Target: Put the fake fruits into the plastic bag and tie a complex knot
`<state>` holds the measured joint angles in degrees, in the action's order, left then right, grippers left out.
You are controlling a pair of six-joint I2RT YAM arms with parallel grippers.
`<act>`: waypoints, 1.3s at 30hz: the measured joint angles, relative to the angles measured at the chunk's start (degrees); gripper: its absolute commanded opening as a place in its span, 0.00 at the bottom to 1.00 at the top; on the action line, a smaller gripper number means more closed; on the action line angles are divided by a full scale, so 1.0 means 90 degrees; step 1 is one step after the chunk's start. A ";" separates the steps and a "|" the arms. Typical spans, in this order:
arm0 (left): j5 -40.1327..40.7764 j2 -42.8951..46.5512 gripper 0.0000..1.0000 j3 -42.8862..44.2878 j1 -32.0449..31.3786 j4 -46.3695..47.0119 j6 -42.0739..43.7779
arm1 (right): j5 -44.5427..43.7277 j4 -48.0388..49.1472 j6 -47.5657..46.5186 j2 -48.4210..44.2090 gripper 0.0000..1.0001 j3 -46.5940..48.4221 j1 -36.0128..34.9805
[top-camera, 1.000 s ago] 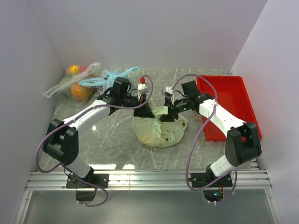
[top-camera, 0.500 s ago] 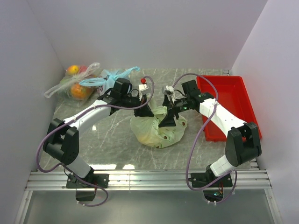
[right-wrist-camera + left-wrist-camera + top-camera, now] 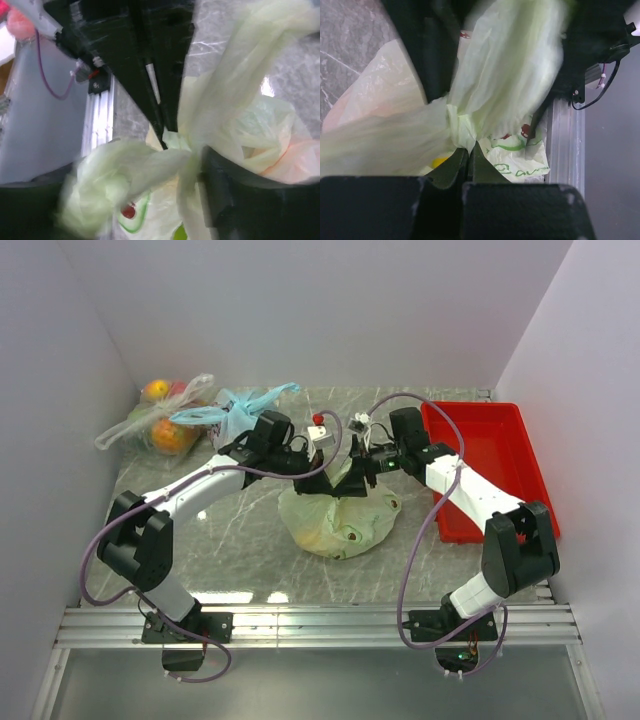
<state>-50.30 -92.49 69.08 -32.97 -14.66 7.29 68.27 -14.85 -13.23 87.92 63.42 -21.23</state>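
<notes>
Fruits look like they're all in, so this is the knot-tying stage. The left gripper point(image 3: 468, 156) is pressed together and seems to be pinching the plastic right under the first twist of the knot point(image 3: 456, 122). That's a good anchor, and I'd keep it clamped low there so the twist can't unwind.

The bag point(image 3: 340, 525) sits mid-counter between the two arms, bulging, with its neck pulled up. A bit of yellow fruit point(image 3: 439, 161) shows through the plastic.

The right gripper point(image 3: 358, 475) is spread, with the loose handle bunched between its fingers. As far as I can tell it isn't clamped on anything, though that view is blurry. My take is that it should close on the handle near its end, not next to the knot. Then it can pull across and away from the left one so the next loop cinches down, not up. Go slow, since this film is thin and will stretch or tear.

Other stuff on the counter point(image 3: 230, 530): clear-wrapped fruit point(image 3: 165, 430) in the far left corner, a blue bag point(image 3: 240, 405) just beside it, and a red tray point(image 3: 490, 470) on the right. All of it is well apart from the action. The real obstacle is the two grippers being nose to nose over the bag, with the arms' cables looping close by.
</notes>
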 measured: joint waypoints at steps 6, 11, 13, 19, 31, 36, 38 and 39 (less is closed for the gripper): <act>-0.0100 0.0022 0.16 0.0000 0.0087 -0.0063 -0.0029 | -0.0323 0.0226 0.0240 0.0000 0.00 -0.0022 0.0000; -0.0508 0.0240 0.41 -0.0010 0.0697 -0.0165 -0.0321 | -0.0325 0.0289 0.0180 -0.0015 0.00 -0.0085 0.0000; -0.0612 0.0364 0.50 0.0010 0.1078 -0.0204 -0.0449 | -0.0321 0.0245 0.0083 -0.0029 0.00 -0.0097 0.0000; -0.0537 0.0459 0.69 0.0612 0.1644 -0.0277 -0.1141 | -0.0318 0.0117 -0.0466 -0.0170 0.00 -0.0097 -0.0002; -0.1112 -0.0529 0.65 0.1401 0.1518 0.0155 -0.3060 | -0.0678 -0.0143 -0.1314 -0.0209 0.00 -0.0097 -0.0155; -0.1217 -0.0554 0.46 0.1338 0.1445 0.0131 -0.3225 | -0.0780 -0.0143 -0.1396 -0.0211 0.00 -0.0097 -0.0155; -0.1302 -0.0554 0.34 0.1294 0.1430 0.0138 -0.3279 | -0.0835 -0.0143 -0.1428 -0.0211 0.00 -0.0097 -0.0155; -0.1360 -0.0554 0.25 0.1280 0.1426 0.0151 -0.3308 | -0.0874 -0.0141 -0.1450 -0.0211 0.00 -0.0097 -0.0155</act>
<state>-62.54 -97.47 80.60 -20.14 -13.30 -22.48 60.40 -16.12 -26.28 86.02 62.54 -22.63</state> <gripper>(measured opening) 0.384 0.019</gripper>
